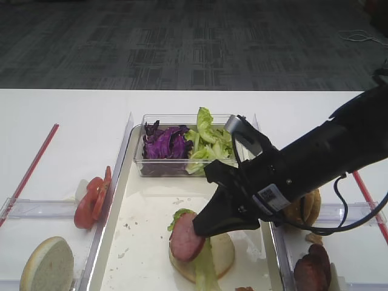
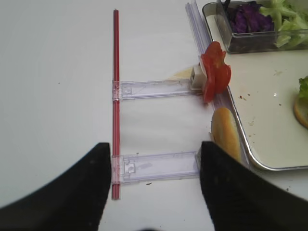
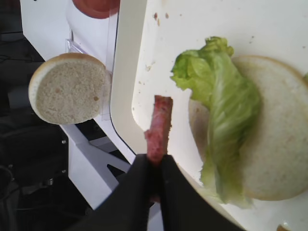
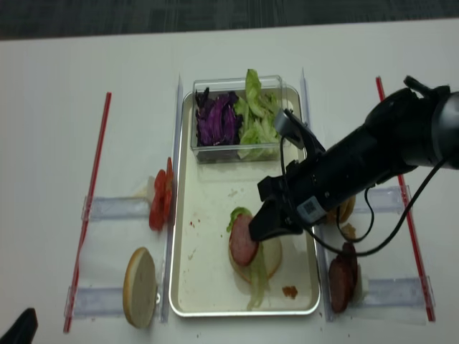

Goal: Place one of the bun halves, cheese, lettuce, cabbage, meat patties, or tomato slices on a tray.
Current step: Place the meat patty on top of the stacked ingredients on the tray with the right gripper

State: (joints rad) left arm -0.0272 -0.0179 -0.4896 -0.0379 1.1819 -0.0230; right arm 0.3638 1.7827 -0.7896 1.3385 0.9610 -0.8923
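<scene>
My right gripper (image 1: 203, 229) is shut on a pinkish meat patty (image 1: 185, 240), which stands on edge between the fingers (image 3: 137, 183). The patty (image 3: 161, 126) hangs just above the left edge of a cut-face-up bun half (image 3: 276, 149) on the cream tray (image 1: 142, 242). A long lettuce leaf (image 3: 226, 110) lies across that bun. My left gripper (image 2: 155, 156) hovers open and empty over the table left of the tray, near a second bun half (image 2: 225, 132) and the tomato slices (image 2: 214, 72).
A clear box at the tray's far end holds purple cabbage (image 1: 163, 142) and more lettuce (image 1: 209, 142). Two dark meat patties (image 1: 312, 268) and a domed bun (image 1: 306, 207) sit right of the tray. Red strips (image 2: 115, 96) and clear plastic rails (image 2: 154, 89) lie on the table.
</scene>
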